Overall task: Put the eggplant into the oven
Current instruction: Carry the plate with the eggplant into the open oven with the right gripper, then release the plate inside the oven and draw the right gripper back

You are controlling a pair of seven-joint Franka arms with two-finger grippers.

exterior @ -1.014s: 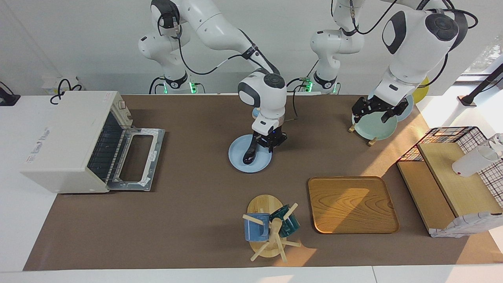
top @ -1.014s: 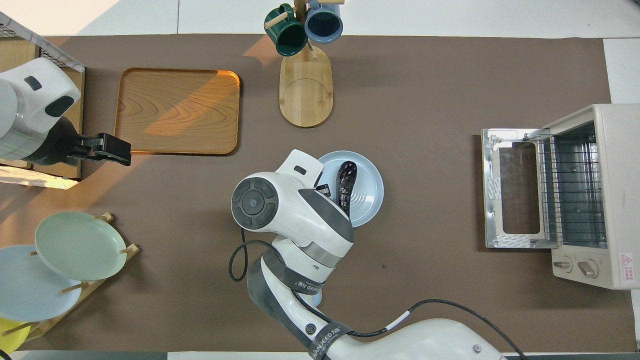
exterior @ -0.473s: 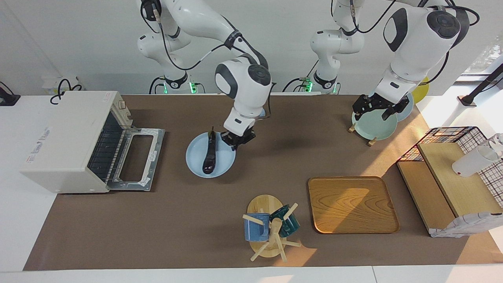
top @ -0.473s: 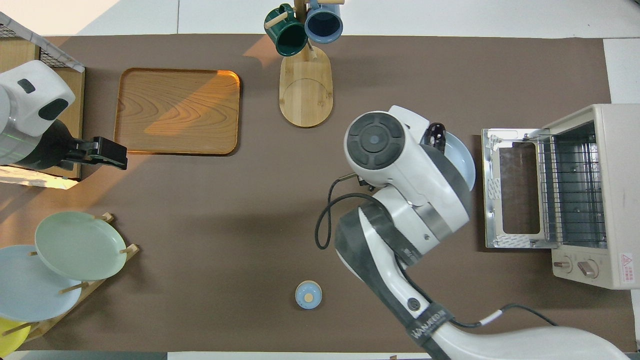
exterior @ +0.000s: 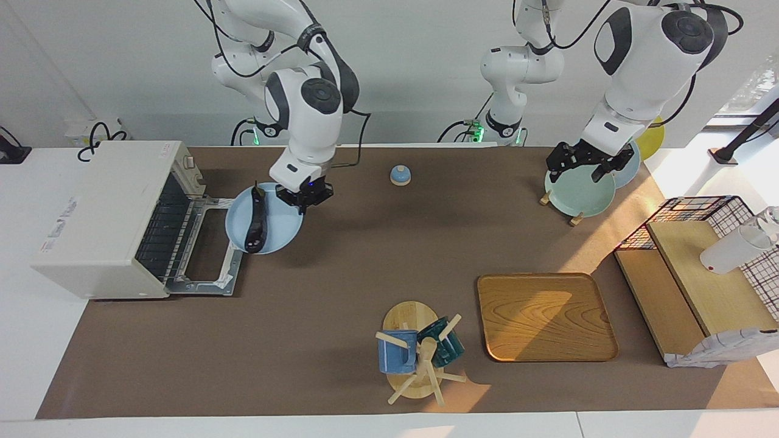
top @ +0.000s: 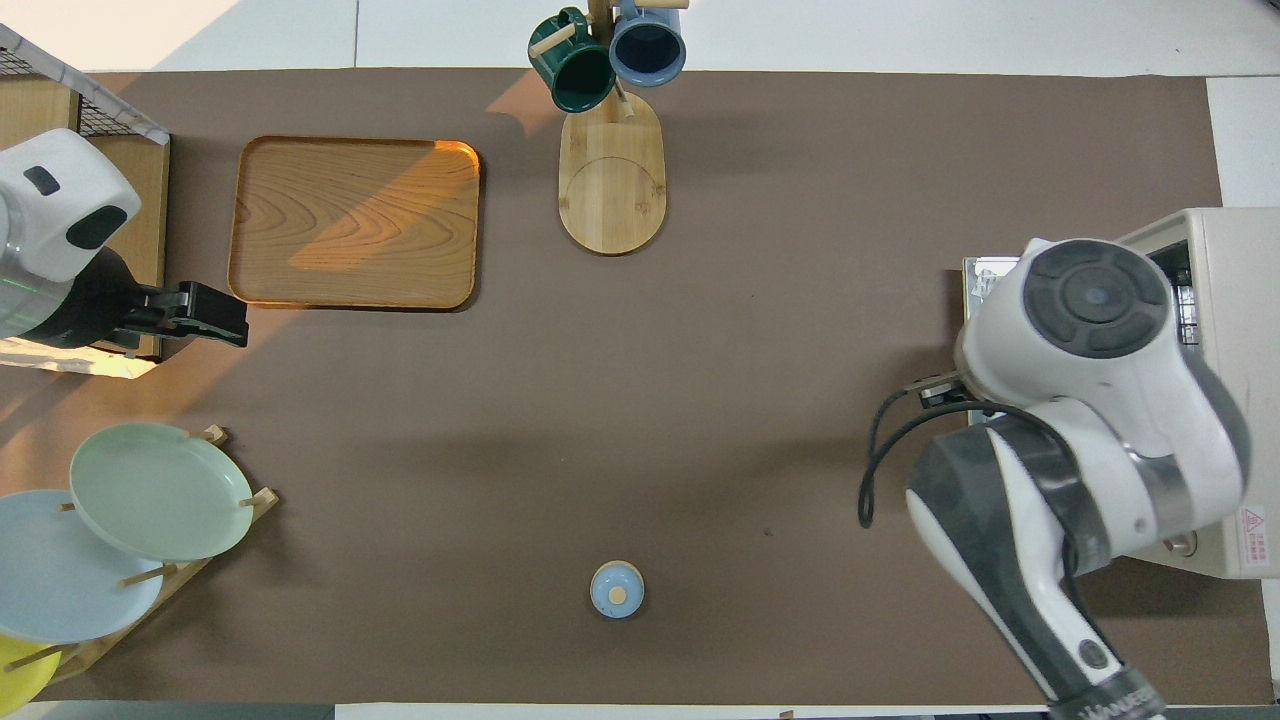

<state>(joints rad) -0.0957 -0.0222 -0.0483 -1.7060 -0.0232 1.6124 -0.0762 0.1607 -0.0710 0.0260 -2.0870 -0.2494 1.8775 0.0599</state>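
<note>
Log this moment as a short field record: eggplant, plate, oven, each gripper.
eggplant: lying on the blue plate
blue plate: held up at its rim, over the edge of the open oven door
oven: door dropped open, rack showing
right gripper: shut on the blue plate's rim
left gripper: open, waiting high between the tray and the plate rack

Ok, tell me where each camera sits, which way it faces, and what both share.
Facing view: high across the table, facing the robots; both arms show, cut off at the top edge, right gripper holding the blue plate with the eggplant by the oven.
Overhead view: above the robots' end, looking steeply down; left gripper, right arm's wrist.
Shared: wooden tray, mug rack.
</note>
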